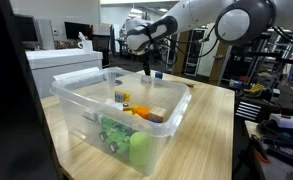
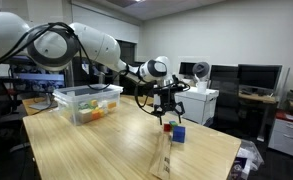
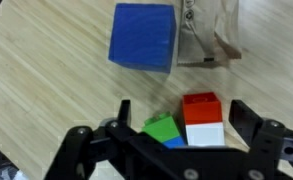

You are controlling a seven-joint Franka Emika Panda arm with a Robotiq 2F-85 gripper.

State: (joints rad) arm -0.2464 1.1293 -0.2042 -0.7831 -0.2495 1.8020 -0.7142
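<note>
In an exterior view, the gripper (image 1: 149, 66) hangs over the far part of the table (image 1: 211, 120), close to a blue cube (image 1: 158, 74). Jaw state is not readable here. The clear bin (image 1: 86, 105) w/ mixed toys stands well apart.

In an exterior view, the gripper (image 2: 168, 113) points down, directly above the red-and-white block (image 2: 167, 127). The blue cube (image 2: 179, 132) is just beside it, and a paper packet (image 2: 163, 158) lies nearer the camera.

In the wrist view, the jaws are wide w/ nothing held. The red-and-white block (image 3: 201, 120) sits between the fingers (image 3: 241, 118), approx. centred. A green block (image 3: 163, 128) touches its side. Finger contact: prob. none. The blue cube (image 3: 143, 38) and paper packet (image 3: 211, 35) lie beyond.
</note>
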